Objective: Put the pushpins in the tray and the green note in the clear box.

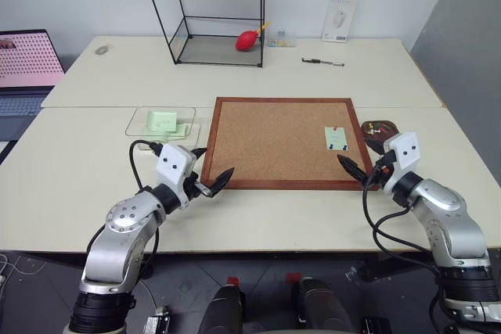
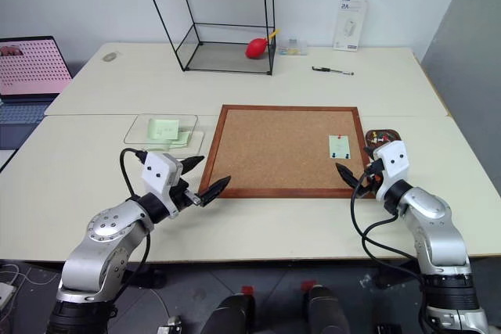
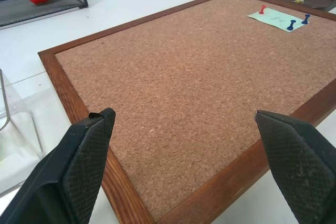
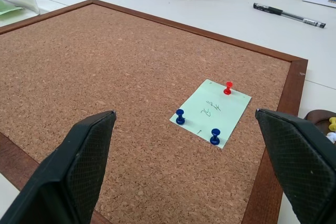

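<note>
Cork board (image 1: 278,142), green note (image 4: 211,112) ahead of right fingers (image 4: 86,161)

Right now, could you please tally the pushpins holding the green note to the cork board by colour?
Red pushpin: 1
Blue pushpins: 2
Total: 3, all stuck through the green note on the cork board.

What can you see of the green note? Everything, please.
The green note is a small pale green paper square with a few dark handwritten marks. It lies flat on the cork board, near the edge beside the tray. Three pushpins hold it: red pin and two blue pins.
</note>
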You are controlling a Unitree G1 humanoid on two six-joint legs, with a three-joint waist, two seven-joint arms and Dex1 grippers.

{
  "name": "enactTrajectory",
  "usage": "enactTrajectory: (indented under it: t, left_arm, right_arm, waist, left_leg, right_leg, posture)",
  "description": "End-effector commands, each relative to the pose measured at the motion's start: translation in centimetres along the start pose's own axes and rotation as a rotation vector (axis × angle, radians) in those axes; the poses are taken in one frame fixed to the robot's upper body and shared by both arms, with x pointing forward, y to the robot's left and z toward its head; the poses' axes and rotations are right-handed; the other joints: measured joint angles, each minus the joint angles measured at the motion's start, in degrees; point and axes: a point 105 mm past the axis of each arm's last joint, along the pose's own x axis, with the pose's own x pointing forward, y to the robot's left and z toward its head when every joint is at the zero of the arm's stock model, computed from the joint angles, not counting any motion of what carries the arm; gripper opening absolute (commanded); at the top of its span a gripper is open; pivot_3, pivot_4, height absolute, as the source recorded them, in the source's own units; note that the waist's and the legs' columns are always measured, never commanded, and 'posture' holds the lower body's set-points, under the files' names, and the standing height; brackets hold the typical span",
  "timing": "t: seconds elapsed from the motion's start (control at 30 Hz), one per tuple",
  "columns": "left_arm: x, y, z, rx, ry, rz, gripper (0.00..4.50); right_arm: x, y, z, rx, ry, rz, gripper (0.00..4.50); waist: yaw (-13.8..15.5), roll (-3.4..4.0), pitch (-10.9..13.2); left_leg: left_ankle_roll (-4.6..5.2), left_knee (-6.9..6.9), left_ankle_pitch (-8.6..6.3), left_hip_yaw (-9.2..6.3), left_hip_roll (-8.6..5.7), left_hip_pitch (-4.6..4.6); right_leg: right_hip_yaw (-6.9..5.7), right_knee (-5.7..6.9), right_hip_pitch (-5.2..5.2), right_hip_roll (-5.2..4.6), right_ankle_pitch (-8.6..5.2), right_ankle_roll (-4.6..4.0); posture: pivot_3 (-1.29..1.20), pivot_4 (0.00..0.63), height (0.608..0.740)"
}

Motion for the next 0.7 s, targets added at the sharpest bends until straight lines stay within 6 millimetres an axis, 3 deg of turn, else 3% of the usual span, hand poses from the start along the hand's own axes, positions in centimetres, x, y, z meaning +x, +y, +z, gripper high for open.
enactTrajectory:
  t: [0.03,0.43,0.7]
  left_arm:
    - [0.1,-0.3,1.8,0.05,-0.06,-0.02,4.49]
    - [0.3,0.5,2.2,0.034,-0.056,0.001,4.49]
    - [1.4,0.6,3.9,0.044,-0.137,-0.03,4.49]
  right_arm:
    - [-0.2,-0.3,1.2,-0.015,-0.037,-0.01,4.5]
    - [-0.2,0.1,1.0,-0.019,-0.032,0.011,4.5]
    - [-0.3,0.4,0.9,-0.017,-0.032,0.019,4.5]
  waist:
    - [0.0,0.0,0.0]
    - [0.0,0.0,0.0]
    - [0.0,0.0,0.0]
  left_leg:
    - [0.0,0.0,0.0,0.0,0.0,0.0]
    - [0.0,0.0,0.0,-0.01,0.0,0.0]
    - [0.0,0.0,0.0,0.0,-0.01,0.0]
  right_leg:
    - [0.0,0.0,0.0,0.0,0.0,0.0]
    - [0.0,0.0,0.0,0.0,0.0,0.0]
    - [0.0,0.0,0.0,0.0,0.0,0.01]
  posture:
    - [0.0,0.15,0.74]
    - [0.0,0.15,0.74]
    - [0.0,0.15,0.74]
